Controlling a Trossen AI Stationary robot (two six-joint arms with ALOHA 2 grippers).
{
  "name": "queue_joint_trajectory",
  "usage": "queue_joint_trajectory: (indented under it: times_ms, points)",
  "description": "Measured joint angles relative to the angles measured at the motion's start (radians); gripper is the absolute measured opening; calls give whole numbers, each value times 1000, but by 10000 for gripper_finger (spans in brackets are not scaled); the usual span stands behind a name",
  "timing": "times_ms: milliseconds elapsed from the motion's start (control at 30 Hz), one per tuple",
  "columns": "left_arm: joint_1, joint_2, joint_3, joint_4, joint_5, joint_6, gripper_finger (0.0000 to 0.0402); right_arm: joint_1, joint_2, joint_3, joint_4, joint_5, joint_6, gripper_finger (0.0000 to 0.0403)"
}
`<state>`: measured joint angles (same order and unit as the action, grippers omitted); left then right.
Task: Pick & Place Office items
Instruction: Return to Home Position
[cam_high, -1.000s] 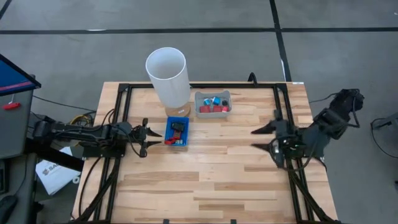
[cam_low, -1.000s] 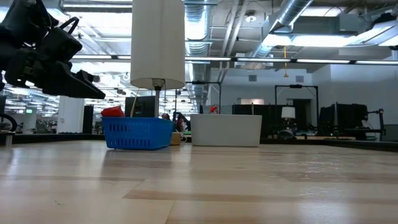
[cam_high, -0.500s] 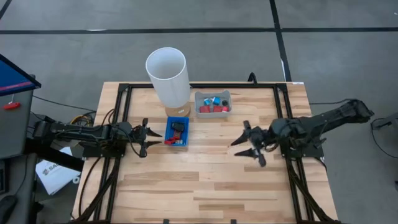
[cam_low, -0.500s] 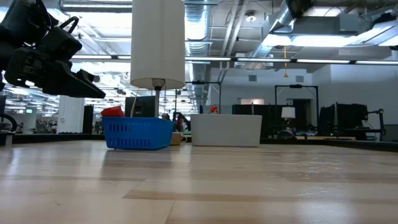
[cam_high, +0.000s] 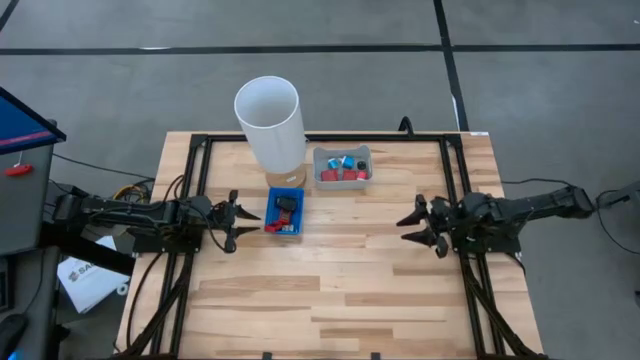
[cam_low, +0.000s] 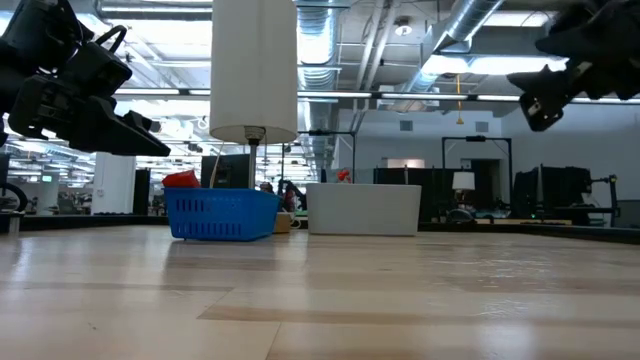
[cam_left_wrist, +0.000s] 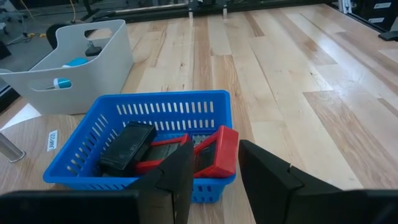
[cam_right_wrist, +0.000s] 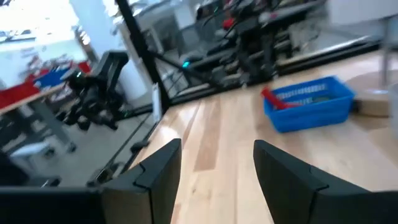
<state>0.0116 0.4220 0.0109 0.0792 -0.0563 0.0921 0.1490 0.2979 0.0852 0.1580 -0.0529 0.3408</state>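
Office items lie in two containers. A blue basket holds a black piece and red pieces. A pale bin behind it holds red, blue and black bits. My left gripper hovers open just left of the basket, its fingers pointing at the basket's near wall. My right gripper is open above the bare table near the right edge, pointing left at the basket. It appears high at the right in the low view.
A tall white cylinder stands at the far edge, just behind the blue basket. A black frame runs along the table's sides. Bare wood stretches between the two grippers and toward the near edge.
My right gripper has come down from well above the table to a middling height by the right edge. It swung out toward the middle, then drew back, and has tipped to point level. It has stayed open.
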Motion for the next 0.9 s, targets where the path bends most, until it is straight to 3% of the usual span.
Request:
queue_joint_trajectory:
  times_ms: [267,333,700,800,900]
  points:
    - [0,0,0,0,0,0,121,-1,-254,-72,-159,52,-16,193]
    - [0,0,0,2,0,0,121,0,-292,-73,-154,49,-108,193]
    - [0,0,0,7,0,0,121,1,-296,-74,-156,52,-526,193]
    - [0,0,0,8,0,0,121,1,-296,-74,-157,52,-533,193]
    - [0,0,0,8,0,0,121,1,-296,-77,-146,53,-411,193]
